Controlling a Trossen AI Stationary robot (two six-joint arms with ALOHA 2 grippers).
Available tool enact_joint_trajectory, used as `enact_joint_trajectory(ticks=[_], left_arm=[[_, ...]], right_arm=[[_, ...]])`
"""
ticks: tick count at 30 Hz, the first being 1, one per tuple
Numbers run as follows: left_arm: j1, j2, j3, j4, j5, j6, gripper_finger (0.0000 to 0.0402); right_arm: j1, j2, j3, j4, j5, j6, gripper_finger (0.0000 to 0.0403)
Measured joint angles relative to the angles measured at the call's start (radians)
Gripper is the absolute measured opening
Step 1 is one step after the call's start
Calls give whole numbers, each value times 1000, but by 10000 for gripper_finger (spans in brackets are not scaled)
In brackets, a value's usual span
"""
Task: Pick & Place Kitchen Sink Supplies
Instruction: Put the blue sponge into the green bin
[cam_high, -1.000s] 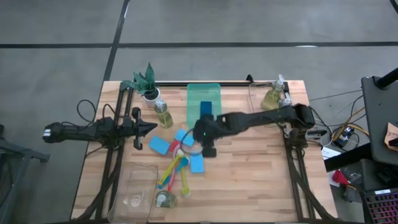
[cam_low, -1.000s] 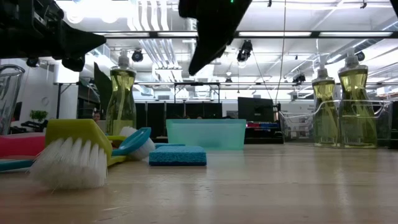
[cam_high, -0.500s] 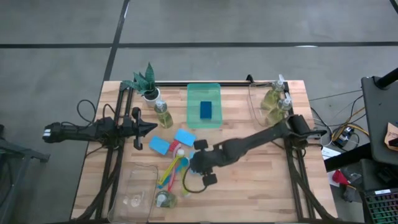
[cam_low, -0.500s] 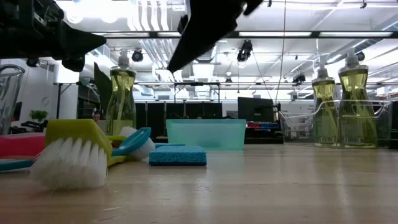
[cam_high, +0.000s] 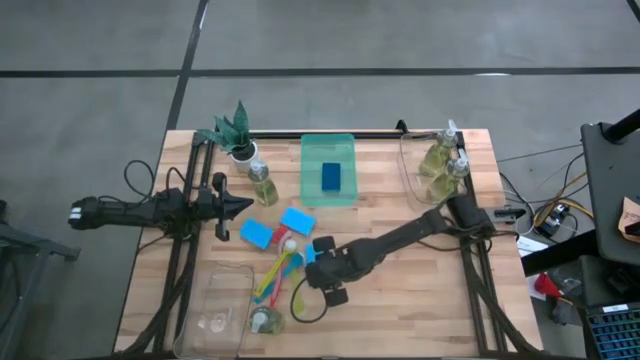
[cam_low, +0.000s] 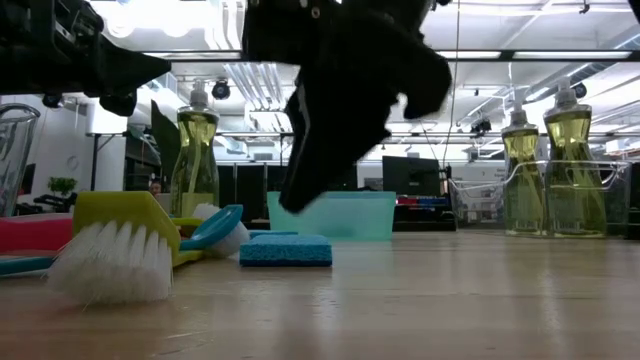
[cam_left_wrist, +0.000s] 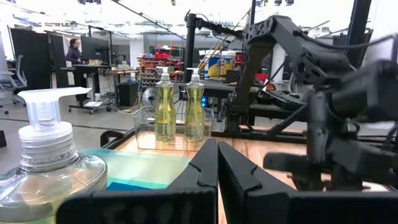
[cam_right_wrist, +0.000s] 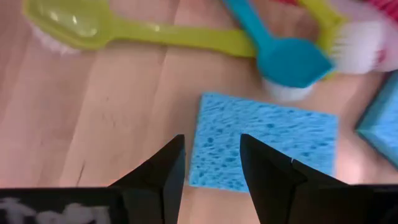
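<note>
Across the wooden table (cam_high: 400, 290) the right arm reaches low so its right gripper (cam_right_wrist: 209, 163), fingers parted and empty, hangs just above a blue sponge (cam_right_wrist: 264, 142) beside the brushes (cam_high: 278, 275), probably lining up a grab. Off at the table's edge, the left gripper (cam_left_wrist: 217, 163) waits clenched. That sponge lies flat, porous and rectangular.

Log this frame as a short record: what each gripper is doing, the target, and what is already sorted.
right gripper: open, poised over the edge of a blue sponge lying flat on the table, holding nothing
left gripper: shut, empty, waiting at the table's left side
green tray: holds one blue sponge
clear tray at back right: holds two soap bottles
brushes: loose in a pile left of the right gripper
</note>
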Motion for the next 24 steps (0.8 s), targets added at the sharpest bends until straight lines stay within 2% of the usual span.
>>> enact_joint_trajectory(ticks=[16, 20, 24], left_arm=[[0, 0, 0, 0, 0, 0, 3], [0, 0, 0, 0, 0, 0, 3], [0, 0, 0, 1, 0, 0, 3]], right_arm=[[1, 88, 3, 22, 8, 19, 111], [1, 95, 5, 22, 8, 34, 88], [1, 93, 4, 23, 7, 34, 49]])
